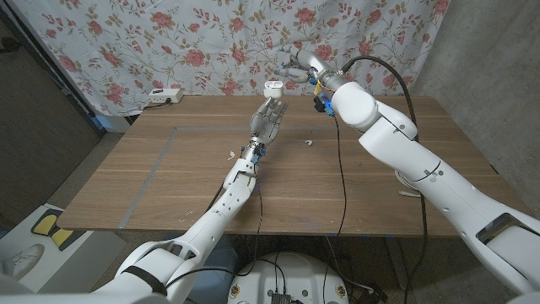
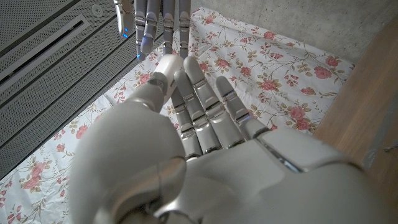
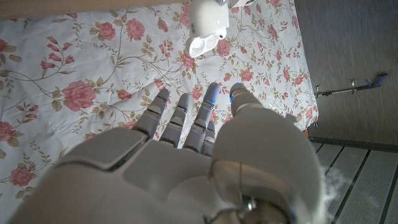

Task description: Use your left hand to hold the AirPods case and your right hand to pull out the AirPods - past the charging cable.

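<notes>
- The AirPods case (image 1: 272, 87) is up off the wooden table (image 1: 169, 181), held at the fingertips of the left hand (image 1: 268, 120). Its lid looks flipped open in the right wrist view (image 3: 208, 25).
- The left hand's fingers reach upward and close around the bottom of the case, so it's gripping it. In the left wrist view the case (image 2: 166, 65) peeks out white just past the fingers of that hand (image 2: 205, 118).
- The right hand (image 1: 297, 66) hovers just beside the case, a bit farther from the robot and toward the robot's right, in front of the floral cloth (image 1: 126, 42). It's near the case but not touching it.
- The right hand's fingers are spread apart and held fairly straight, with nothing in them as far as I can see in its own wrist view (image 3: 199, 143). Its fingertips (image 2: 149, 25) also show in the left wrist view, just beyond the case.
- A small white bit (image 1: 310, 141) lies on the table, nearer the robot than the case and to the robot's right of the left hand. Too tiny to tell what it is.
- A black cable (image 1: 342, 186) crosses the table from under the right arm toward the near edge.
- A white power strip (image 1: 163, 96) sits at the table's far edge, well to the robot's left of the case.
</notes>
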### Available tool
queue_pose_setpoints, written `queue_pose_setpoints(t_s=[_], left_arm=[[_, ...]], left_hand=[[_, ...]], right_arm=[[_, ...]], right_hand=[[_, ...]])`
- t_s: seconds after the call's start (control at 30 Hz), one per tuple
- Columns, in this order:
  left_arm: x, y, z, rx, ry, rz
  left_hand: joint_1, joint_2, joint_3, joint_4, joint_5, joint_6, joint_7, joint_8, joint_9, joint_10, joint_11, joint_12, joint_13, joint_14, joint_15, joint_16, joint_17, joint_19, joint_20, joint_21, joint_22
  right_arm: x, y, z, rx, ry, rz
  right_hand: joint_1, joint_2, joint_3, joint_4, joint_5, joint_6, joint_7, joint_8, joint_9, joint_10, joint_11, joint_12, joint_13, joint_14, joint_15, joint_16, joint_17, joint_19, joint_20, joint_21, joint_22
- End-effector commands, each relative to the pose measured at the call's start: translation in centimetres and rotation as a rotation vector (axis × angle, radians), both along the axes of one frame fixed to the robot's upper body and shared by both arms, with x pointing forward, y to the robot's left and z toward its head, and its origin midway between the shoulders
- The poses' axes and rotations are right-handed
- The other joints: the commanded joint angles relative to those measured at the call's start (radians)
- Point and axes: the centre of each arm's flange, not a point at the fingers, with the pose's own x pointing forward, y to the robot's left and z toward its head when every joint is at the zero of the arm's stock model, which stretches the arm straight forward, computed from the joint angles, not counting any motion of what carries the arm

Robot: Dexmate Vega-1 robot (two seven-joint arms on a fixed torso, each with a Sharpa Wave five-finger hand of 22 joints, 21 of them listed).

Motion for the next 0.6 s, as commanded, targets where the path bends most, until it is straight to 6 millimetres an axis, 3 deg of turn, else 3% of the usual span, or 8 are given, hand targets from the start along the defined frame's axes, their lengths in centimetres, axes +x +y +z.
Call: queue_pose_setpoints(t_s=[0.03,0.1,0.37,0.6], left_arm=[[0.0,-0.3,-0.1,0.011,0.002,-0.007],[0.1,-0.2,-0.1,0.018,-0.001,-0.001],[0.0,-0.1,-0.1,0.041,0.0,0.025],[-0.1,-0.1,0.0,0.058,-0.005,0.043]], left_hand=[[0.071,0.067,-0.003,0.003,0.005,0.027,-0.006,0.018,0.277,-0.002,0.0,0.01,0.003,0.002,0.002,-0.001,0.004,-0.005,-0.004,0.006,0.0],[0.071,0.066,-0.003,0.004,0.005,0.027,-0.006,0.018,0.276,-0.001,0.001,0.01,0.0,0.002,0.002,-0.002,0.005,-0.005,-0.003,0.007,0.0],[0.072,0.066,-0.003,0.003,0.005,0.025,-0.004,0.018,0.272,-0.003,0.0,0.014,0.003,0.003,0.002,-0.003,0.009,-0.007,-0.003,0.009,0.0],[0.072,0.065,-0.003,0.003,0.005,0.027,-0.002,0.019,0.269,-0.003,-0.002,0.016,0.002,0.003,0.003,-0.005,0.013,-0.008,-0.003,0.012,0.0]], right_arm=[[0.1,0.9,0.2,-0.032,-0.019,-0.008],[0.0,1.2,0.2,-0.041,-0.023,-0.007],[-0.3,1.9,0.1,-0.08,-0.047,-0.016],[-0.5,2.3,0.1,-0.122,-0.053,-0.038]], right_hand=[[0.014,-0.005,0.004,-0.009,0.004,0.001,-0.009,0.007,0.001,0.008,0.002,-0.012,-0.004,-0.008,-0.06,0.0,-0.002,-0.002,0.002,0.001,0.003],[0.017,-0.005,0.006,-0.012,0.005,-0.001,-0.01,0.007,0.001,0.007,0.012,-0.017,-0.008,-0.012,-0.058,-0.002,-0.003,-0.008,0.004,-0.001,0.002],[0.028,-0.007,0.009,-0.021,0.007,-0.006,-0.015,0.007,0.001,0.02,-0.007,-0.03,-0.022,-0.017,-0.053,-0.002,-0.009,-0.017,0.004,-0.003,0.002],[0.035,-0.011,0.011,-0.026,0.011,-0.035,-0.01,-0.002,0.001,0.024,-0.001,-0.046,-0.036,-0.025,-0.042,-0.005,-0.017,-0.031,0.011,-0.006,0.001]])
